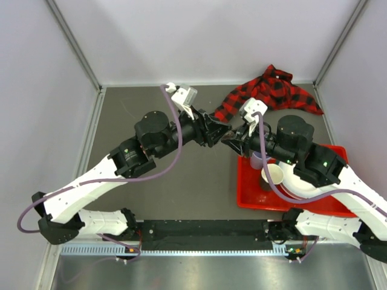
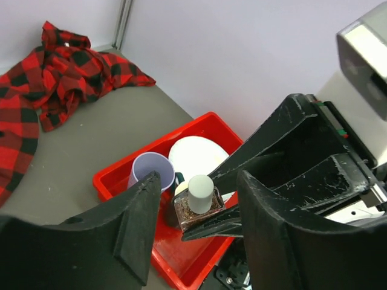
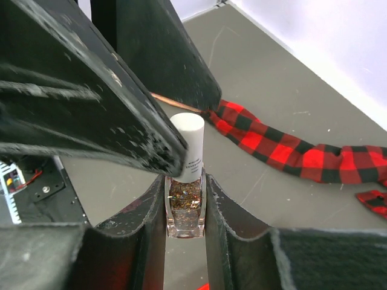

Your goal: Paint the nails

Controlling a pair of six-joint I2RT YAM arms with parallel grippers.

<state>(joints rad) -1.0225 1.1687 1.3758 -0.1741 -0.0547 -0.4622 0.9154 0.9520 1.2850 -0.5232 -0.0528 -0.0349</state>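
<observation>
Only one bottle (image 3: 186,175), in right pincer (image 3: 185,202)

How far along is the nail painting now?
Done: the right gripper, jaws shut, holds the polish bottle. In hand: the left gripper has its jaws open either side of the white cap, still on. Left: uncapping and all painting; no nails show near the plaid sleeve.

left gripper (image 2: 199,181): jaws apart, black fingers (image 2: 136,226) either side of the cap, a small gap on each side
bottle (image 2: 201,193): upright, white cap, brown glittery glass
right gripper (image 2: 199,212): clamped on the bottle's glass body
red tray (image 2: 115,181): at the worktop's (image 2: 91,139) right edge, holds a lilac cup (image 2: 151,172) and a white plate (image 2: 196,151)
plaid cloth (image 2: 54,78): crumpled, far corner
</observation>
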